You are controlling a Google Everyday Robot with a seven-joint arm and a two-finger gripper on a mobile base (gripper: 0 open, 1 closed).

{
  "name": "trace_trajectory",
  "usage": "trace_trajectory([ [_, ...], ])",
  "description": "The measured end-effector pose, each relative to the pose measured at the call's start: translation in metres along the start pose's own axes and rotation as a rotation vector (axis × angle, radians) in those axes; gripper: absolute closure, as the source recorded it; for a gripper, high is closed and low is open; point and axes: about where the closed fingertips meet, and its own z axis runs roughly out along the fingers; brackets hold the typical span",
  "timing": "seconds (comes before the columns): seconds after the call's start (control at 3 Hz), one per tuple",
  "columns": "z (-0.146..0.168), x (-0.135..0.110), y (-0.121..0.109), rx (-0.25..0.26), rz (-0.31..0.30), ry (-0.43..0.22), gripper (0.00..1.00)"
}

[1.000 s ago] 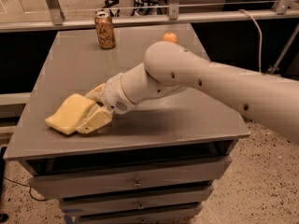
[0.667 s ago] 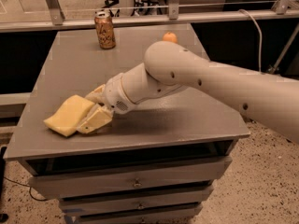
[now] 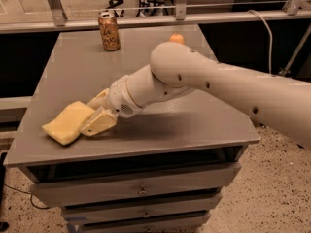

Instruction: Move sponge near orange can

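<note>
The sponge point(image 3: 67, 123), a flat pale-yellow foam slab, lies on the grey table top point(image 3: 160, 76) near its front left corner. My gripper point(image 3: 99, 111) is low over the table at the sponge's right end and touches it. The white arm reaches in from the right across the table. The orange can point(image 3: 109, 30) stands upright at the table's back edge, left of centre, far from the sponge and the gripper.
A small round orange fruit point(image 3: 177, 38) sits at the back of the table, partly behind the arm's elbow. A metal railing point(image 3: 146, 19) runs behind the table. Drawers point(image 3: 141, 191) are below the front edge. A cable point(image 3: 266, 33) hangs at the right.
</note>
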Motion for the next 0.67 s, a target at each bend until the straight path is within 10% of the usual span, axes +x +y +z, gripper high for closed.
trace_trajectory([
  [0.67,-0.001,-0.0013,-0.0002,0.0,0.0,0.0,1.0],
])
